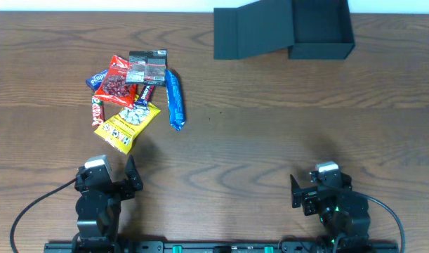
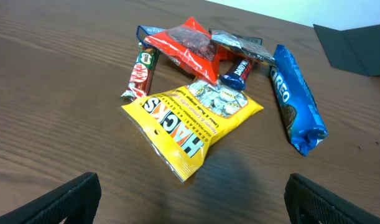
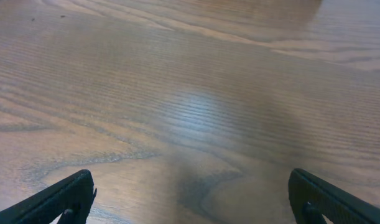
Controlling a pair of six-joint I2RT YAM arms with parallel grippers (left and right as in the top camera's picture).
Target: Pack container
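Observation:
The dark container (image 1: 319, 28) stands open at the far right of the table, its flap lid (image 1: 249, 31) folded out to the left; a corner of it shows in the left wrist view (image 2: 357, 46). A pile of snack packets lies at the left: a yellow Hacks bag (image 1: 128, 124) (image 2: 190, 121), a blue Oreo pack (image 1: 174, 98) (image 2: 295, 99), a red bag (image 1: 118, 81) (image 2: 186, 43), a KitKat bar (image 2: 139, 74) and a dark packet (image 1: 147, 67). My left gripper (image 1: 116, 184) (image 2: 191, 205) is open and empty, just in front of the pile. My right gripper (image 1: 319, 191) (image 3: 191, 202) is open and empty over bare wood.
The wooden table (image 1: 270, 126) stretches between the pile and the container. Both arm bases stand at the near edge, with cables trailing beside them.

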